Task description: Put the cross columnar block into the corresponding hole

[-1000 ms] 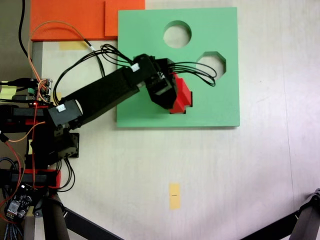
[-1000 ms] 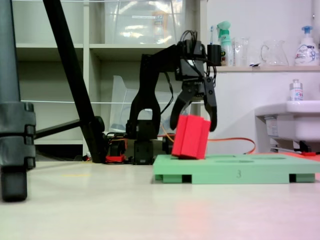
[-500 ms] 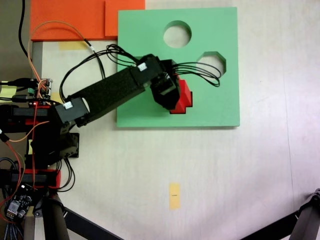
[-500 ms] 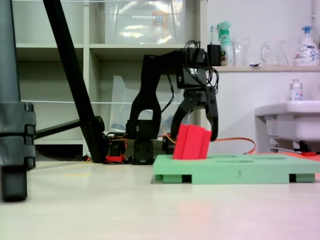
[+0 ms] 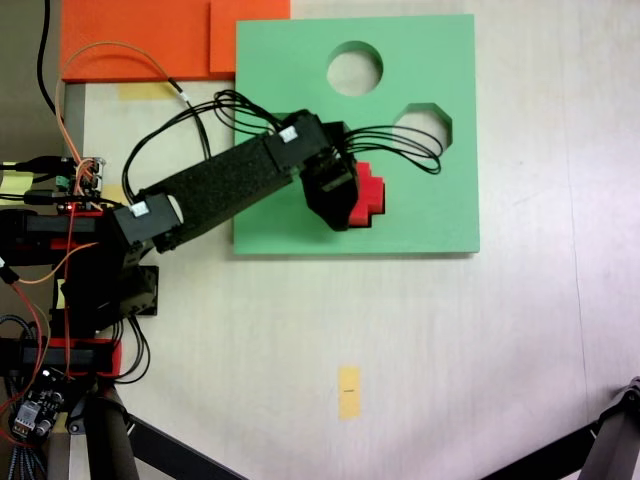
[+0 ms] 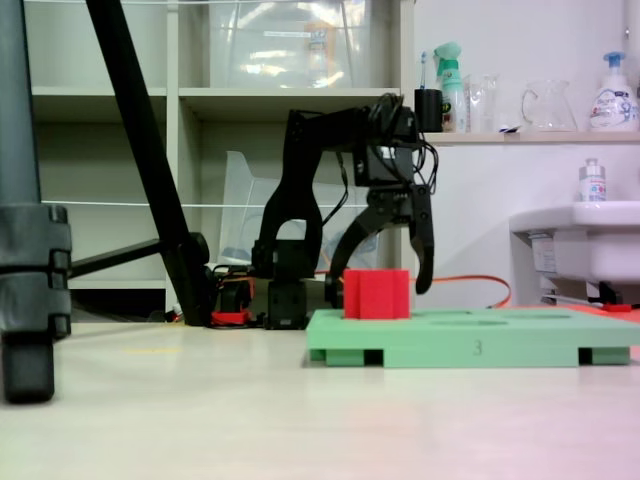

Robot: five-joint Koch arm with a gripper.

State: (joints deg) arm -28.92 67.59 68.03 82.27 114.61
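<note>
Upright red cross columnar block (image 6: 377, 293)

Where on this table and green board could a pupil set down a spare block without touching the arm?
Bare table lies below the green board, around the yellow tape mark, and to the board's right. The board's lower right corner is also bare. It is crowded at the board's middle, where the open gripper straddles the red block, and along the left edge with the arm base and wires.

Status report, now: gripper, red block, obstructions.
Gripper open, straddling the block. Red cross block upright in the green board's cross hole, top standing proud. Nothing in the way.
</note>
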